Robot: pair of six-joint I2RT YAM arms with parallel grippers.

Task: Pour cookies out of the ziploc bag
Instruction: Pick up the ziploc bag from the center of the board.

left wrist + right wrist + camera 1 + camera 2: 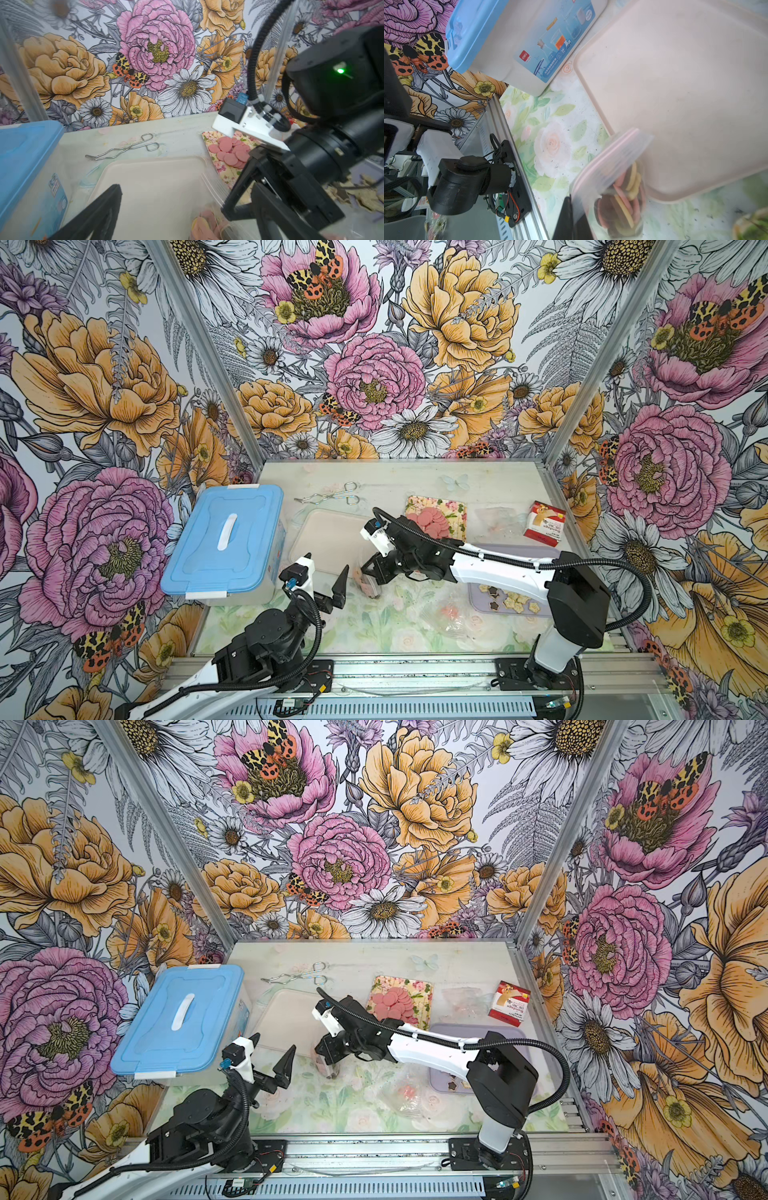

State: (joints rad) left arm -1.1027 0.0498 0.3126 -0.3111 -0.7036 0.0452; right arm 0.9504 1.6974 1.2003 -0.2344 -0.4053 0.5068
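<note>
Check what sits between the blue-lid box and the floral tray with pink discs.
The pale pink tray fills the stretch between the blue-lid box and the floral tray. This shows in both top views and the left wrist view.

Noted floral-print tabletop (pixel 478 477) carrying directly: blue-lidded box (pixel 224 539), pink tray (pixel 324 539) just beside it, wire tongs (pixel 332 494) behind tray, floral board (pixel 424 502), red carton (pixel 544 523), clear bag (pixel 498 518) btw board & carton, lilac tray (pixel 473 595), 2nd clear bag (pixel 449 614) nr front.
</note>
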